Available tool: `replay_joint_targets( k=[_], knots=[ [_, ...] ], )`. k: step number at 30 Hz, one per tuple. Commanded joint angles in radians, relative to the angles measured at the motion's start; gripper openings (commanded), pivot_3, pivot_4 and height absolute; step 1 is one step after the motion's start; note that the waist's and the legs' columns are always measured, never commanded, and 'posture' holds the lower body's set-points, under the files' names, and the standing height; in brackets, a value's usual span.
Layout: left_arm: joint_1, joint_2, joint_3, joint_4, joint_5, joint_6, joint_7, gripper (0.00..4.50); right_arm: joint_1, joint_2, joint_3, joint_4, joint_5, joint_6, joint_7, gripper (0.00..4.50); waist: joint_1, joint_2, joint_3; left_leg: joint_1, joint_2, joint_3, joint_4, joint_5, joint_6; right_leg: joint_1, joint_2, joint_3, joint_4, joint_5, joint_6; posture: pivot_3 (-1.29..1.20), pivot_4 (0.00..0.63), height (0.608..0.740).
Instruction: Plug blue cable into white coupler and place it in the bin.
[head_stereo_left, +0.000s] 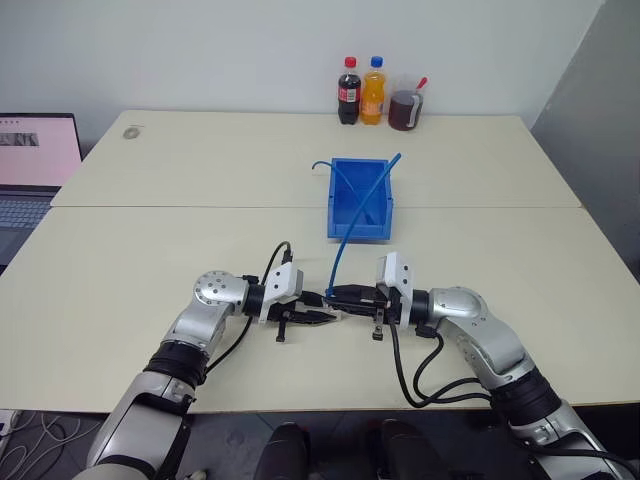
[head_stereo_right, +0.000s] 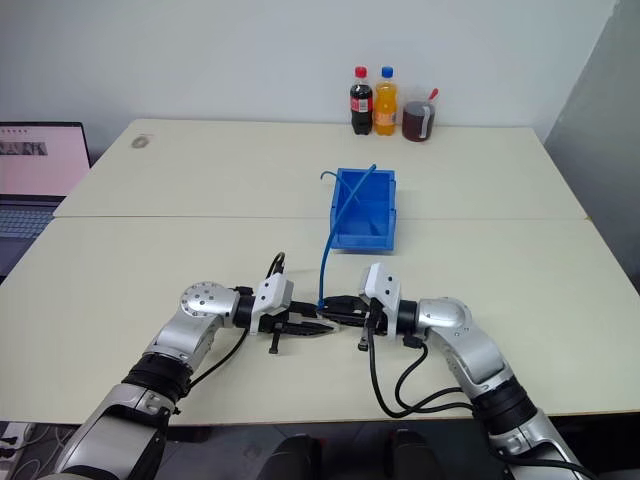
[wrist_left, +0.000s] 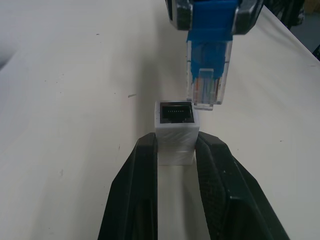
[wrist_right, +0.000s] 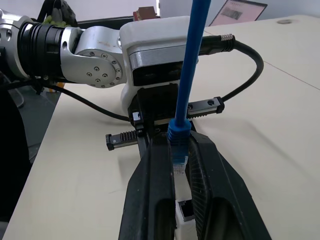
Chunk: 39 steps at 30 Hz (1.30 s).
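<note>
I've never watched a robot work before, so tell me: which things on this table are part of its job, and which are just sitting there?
Part of the job:
- blue cable, plug held by the right gripper
- white coupler, held by the left gripper
- bin

Just lying about:
- three drinks
- laptop

Colour rundown: the bin (head_stereo_left: 360, 200) is bright blue, same shade as the blue cable (head_stereo_left: 352, 222), whose plug tip is clear plastic with coloured wires showing inside. The white coupler (wrist_left: 175, 131) is plain white with a dark socket. Both the left gripper (head_stereo_left: 322, 318) and right gripper (head_stereo_left: 338, 297) have black fingers on white-and-silver wrists. Table (head_stereo_left: 200, 180) is pale cream. At the back: a dark cola bottle (head_stereo_left: 348, 92) with a red cap and an orange soda bottle (head_stereo_left: 373, 92) with a blue cap.
</note>
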Motion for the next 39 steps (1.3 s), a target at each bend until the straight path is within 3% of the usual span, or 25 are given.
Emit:
replay_joint_targets(
  k=[1,16,30,39],
  knots=[
    [0.024,-0.003,0.001,0.004,0.041,-0.009,0.020,0.75,-0.004,0.002,-0.002,0.043,-0.039,-0.052,0.029,0.14,0.000,0.000,0.000,0.000,0.000,0.000,0.000,0.000,0.000,0.000,0.000,0.000,0.000,0.000,0.000,0.00,0.150,0.740],
    [0.055,0.001,0.009,-0.033,0.036,0.007,0.034,0.75,-0.028,-0.003,-0.028,0.107,-0.071,-0.067,0.069,0.14,-0.002,0.000,0.000,0.002,0.000,0.000,0.000,0.000,0.000,0.002,0.000,0.000,0.000,0.000,0.000,0.00,0.150,0.740],
    [0.054,-0.004,0.017,-0.054,0.036,0.022,0.043,0.75,-0.054,0.030,0.045,0.221,-0.197,-0.167,0.072,0.14,-0.008,0.001,-0.001,0.008,0.000,0.000,-0.001,0.000,0.000,0.007,0.000,0.000,0.000,0.000,-0.001,0.00,0.150,0.740],
    [0.078,0.004,0.033,-0.094,0.036,0.044,0.050,0.75,-0.052,0.028,0.041,0.231,-0.149,-0.122,0.168,0.14,-0.011,0.002,-0.004,0.010,0.001,0.000,-0.001,0.000,0.000,0.008,0.000,0.000,0.001,0.000,-0.001,0.00,0.150,0.740]
  ],
)
